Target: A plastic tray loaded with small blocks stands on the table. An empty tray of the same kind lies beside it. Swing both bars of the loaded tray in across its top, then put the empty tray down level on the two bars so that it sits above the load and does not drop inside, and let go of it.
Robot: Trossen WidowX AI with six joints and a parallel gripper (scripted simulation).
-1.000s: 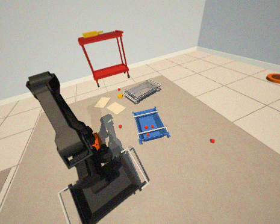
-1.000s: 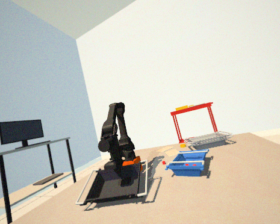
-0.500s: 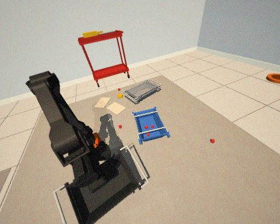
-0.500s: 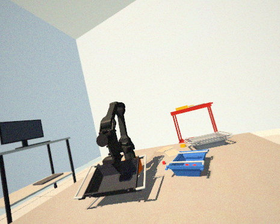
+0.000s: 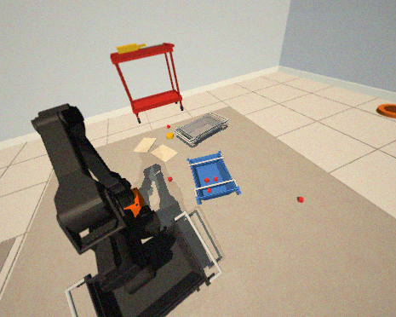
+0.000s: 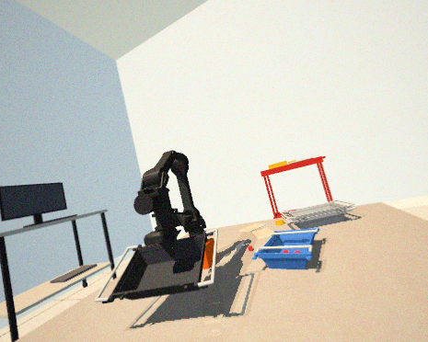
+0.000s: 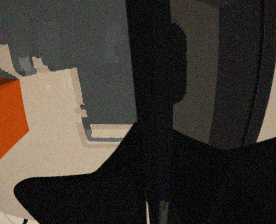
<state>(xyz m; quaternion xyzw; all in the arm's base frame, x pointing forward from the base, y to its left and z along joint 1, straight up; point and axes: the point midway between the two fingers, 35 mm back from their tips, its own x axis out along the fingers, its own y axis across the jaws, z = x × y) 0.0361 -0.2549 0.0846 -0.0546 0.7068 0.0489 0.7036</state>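
The loaded blue tray (image 5: 205, 170) (image 6: 284, 263) stands on the table with several red blocks (image 5: 207, 180) inside. Its near bar (image 5: 218, 185) (image 6: 284, 247) and far bar (image 5: 205, 160) lie across its top. My gripper (image 7: 144, 126) is shut on one wall of the empty black tray (image 5: 191, 238) (image 6: 160, 292) and holds it above the table, left of the blue tray; its shadow falls below it. The black tray looks tilted in the exterior view. Its two pale bars stand out past its ends. The fingertips are partly hidden in the top and exterior views.
An orange box (image 5: 135, 202) (image 6: 209, 255) (image 7: 6, 120) stands close behind the black tray. A grey wire-barred tray (image 5: 201, 126) (image 6: 317, 212) lies at the back. Loose red blocks (image 5: 169, 179) (image 5: 301, 199), a yellow block (image 5: 169, 135) and two tan sheets (image 5: 145, 145) (image 5: 164, 152) lie around.
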